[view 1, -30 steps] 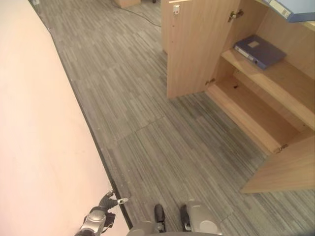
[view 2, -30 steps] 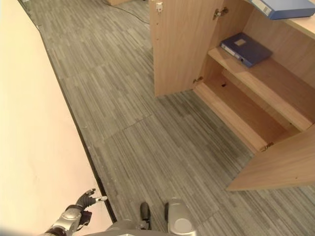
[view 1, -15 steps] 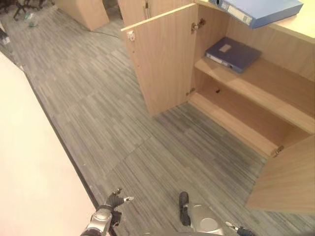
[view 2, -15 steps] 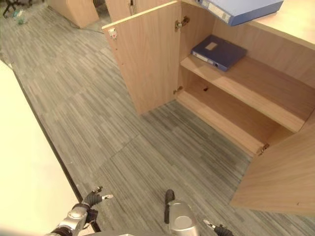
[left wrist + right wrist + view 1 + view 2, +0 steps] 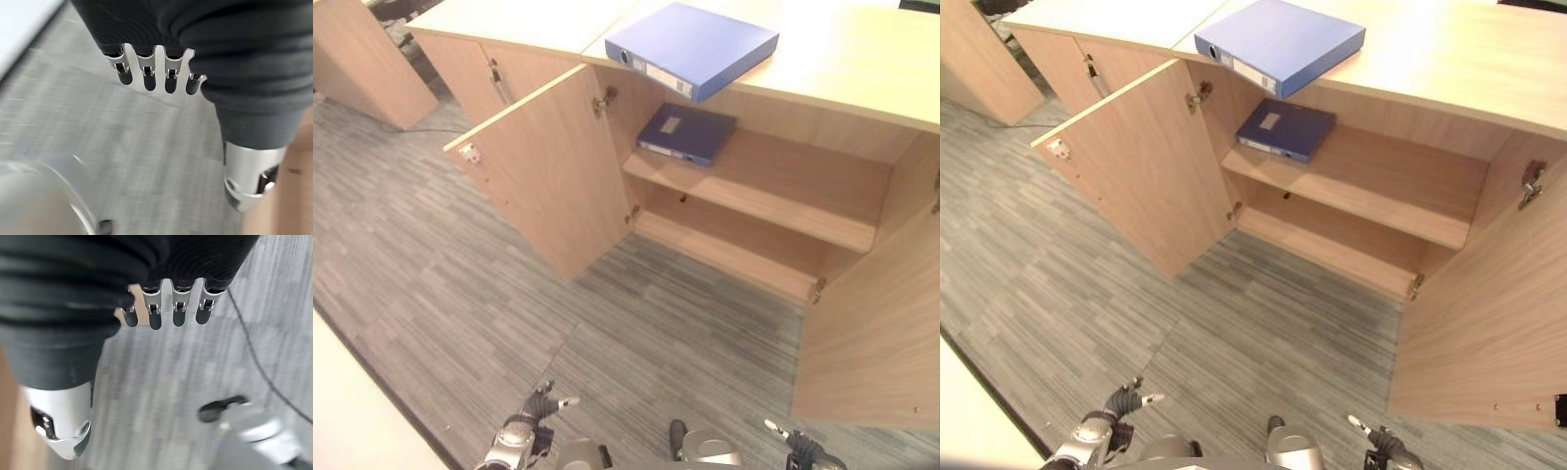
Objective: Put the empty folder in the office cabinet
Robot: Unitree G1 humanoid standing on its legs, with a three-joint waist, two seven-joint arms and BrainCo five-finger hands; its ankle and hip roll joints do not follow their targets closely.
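Cabinet (image 5: 773,211) open, dark blue folder (image 5: 686,133) on its upper shelf

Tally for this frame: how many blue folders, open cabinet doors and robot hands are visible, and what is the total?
Blue folders: 2, one on the cabinet top, one on the upper shelf
Open cabinet doors: 2, left door, right door
Robot hands: 2, left hand, right hand, both empty
Total: 6

Grey striped carpet floor (image 5: 460,294) runs beside a pale wall (image 5: 352,431) with dark skirting.
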